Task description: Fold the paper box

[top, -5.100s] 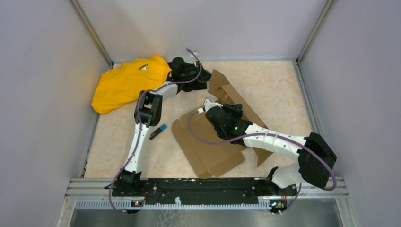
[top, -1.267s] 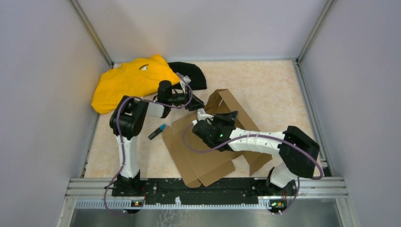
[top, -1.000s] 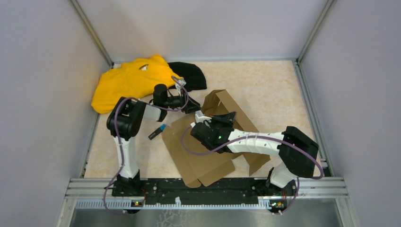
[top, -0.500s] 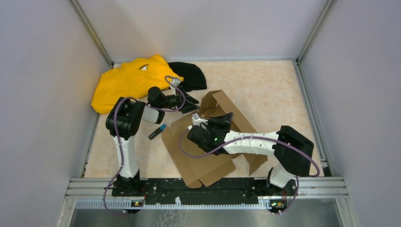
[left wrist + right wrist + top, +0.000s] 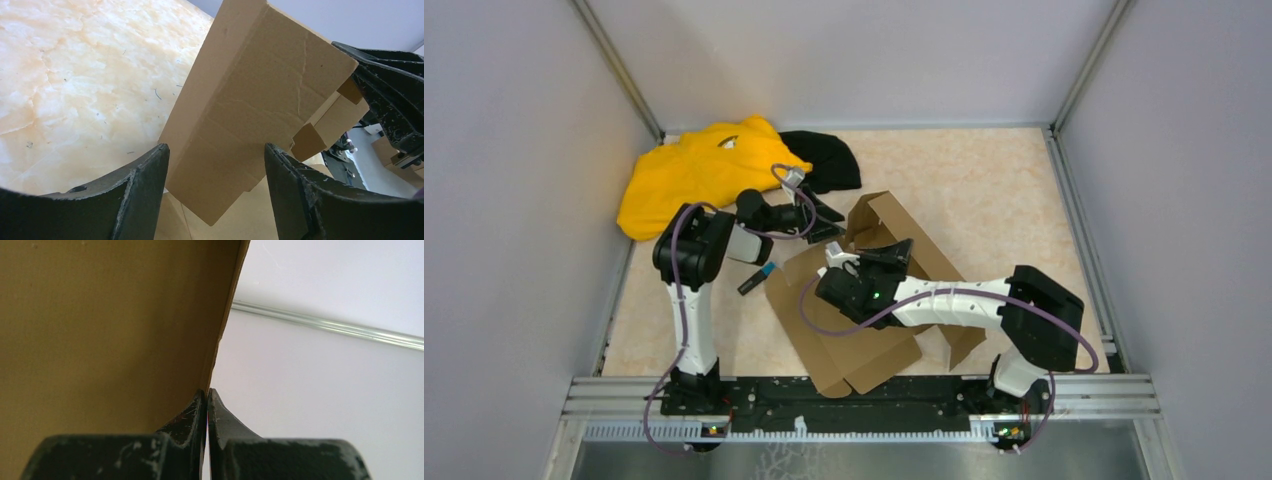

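Note:
The paper box (image 5: 854, 335) is a brown die-cut cardboard sheet lying mid-table, with one flap (image 5: 889, 212) standing up at its far end. My left gripper (image 5: 824, 222) hovers just left of that flap, open, and holds nothing. In the left wrist view the flap (image 5: 250, 115) stands ahead of the open left gripper (image 5: 216, 147), untouched. My right gripper (image 5: 900, 252) is shut and grips the edge of the box's raised right side. In the right wrist view the cardboard (image 5: 110, 330) fills the left half, its edge meeting the closed tips of the right gripper (image 5: 207, 392).
A yellow cloth (image 5: 694, 175) and a black cloth (image 5: 829, 160) lie at the back left. A small black and blue pen-like object (image 5: 757, 280) lies left of the sheet. Grey walls enclose the table, and the arms' mounting rail (image 5: 864, 395) runs along the near edge.
My left gripper has moved toward the near edge of the table and its jaws have widened. The right gripper has shifted slightly left with the flap, staying shut.

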`<state>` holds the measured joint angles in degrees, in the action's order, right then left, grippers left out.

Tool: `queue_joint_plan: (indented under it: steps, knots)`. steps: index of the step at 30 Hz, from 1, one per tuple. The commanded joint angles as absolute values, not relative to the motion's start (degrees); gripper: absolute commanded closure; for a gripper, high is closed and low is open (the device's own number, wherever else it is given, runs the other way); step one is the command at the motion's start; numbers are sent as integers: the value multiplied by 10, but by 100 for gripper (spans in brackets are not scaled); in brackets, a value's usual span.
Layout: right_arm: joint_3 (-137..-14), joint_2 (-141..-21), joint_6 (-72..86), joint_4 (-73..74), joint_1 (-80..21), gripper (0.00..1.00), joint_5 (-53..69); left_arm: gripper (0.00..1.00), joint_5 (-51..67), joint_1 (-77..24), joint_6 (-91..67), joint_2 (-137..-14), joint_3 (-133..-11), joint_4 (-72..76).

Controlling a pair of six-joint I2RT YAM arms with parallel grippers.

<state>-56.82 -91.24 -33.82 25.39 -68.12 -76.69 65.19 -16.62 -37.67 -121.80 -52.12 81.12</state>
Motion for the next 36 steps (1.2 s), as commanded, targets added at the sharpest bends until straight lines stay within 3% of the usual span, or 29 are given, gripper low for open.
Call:
queue_joint_plan:
  steps: [1, 13, 17, 36]
  knots:
    - [-593, -920, -325, 271, -694, 100, -739, 24, 658, -172, -375, -1231, -515, 850]
    - [-598, -908, -305, 285, -700, 100, -711, 21, 619, -196, -299, -1202, -485, 791]
    - [-599, -908, -300, 290, -700, 100, -706, 15, 601, -211, -263, -1195, -493, 749]
    - [-584, -908, -310, 273, -701, 100, -686, 16, 505, -243, -183, -1188, -529, 688]
